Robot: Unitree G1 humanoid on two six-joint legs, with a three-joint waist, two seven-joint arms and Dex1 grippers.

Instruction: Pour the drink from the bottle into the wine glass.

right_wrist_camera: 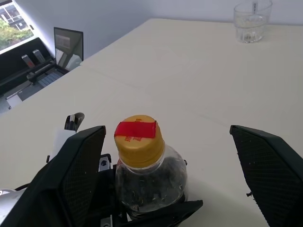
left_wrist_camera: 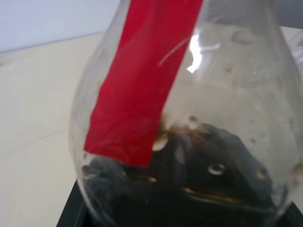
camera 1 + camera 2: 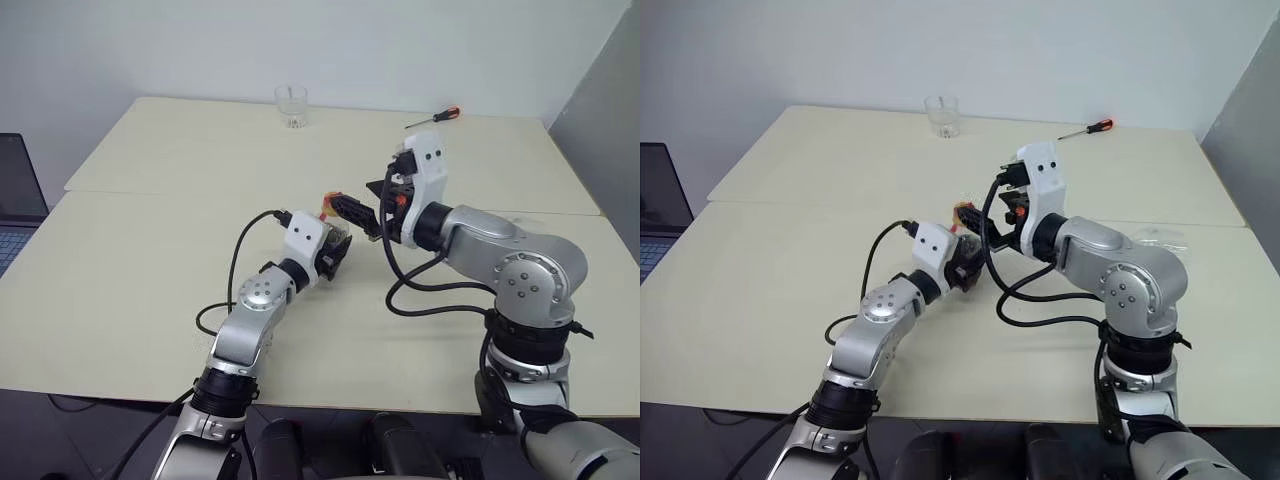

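One small, squat clear plastic bottle (image 1: pixel 147 177) with a yellow cap (image 1: pixel 138 139), lifted above the cream table (image 3: pixel 150 260), sits clenched low in the left gripper (image 3: pixel 338 252); light, slick and squashable, its cap looks best pinched by the wide-spread right gripper (image 1: pixel 180 156).

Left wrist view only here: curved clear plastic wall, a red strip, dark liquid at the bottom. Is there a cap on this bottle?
Observer: Yes. A yellow cap with a red tag on top closes the small clear plastic bottle, which the left gripper grips by its body.
Operator: Right side?
Observer: The right gripper is open, with one black finger on either side of the cap and neither touching it.
Operator: Any vessel in sight?
Observer: A short clear stemless tumbler stands near the far edge of the beige table, well away from both grippers. An orange-handled screwdriver lies to its right.
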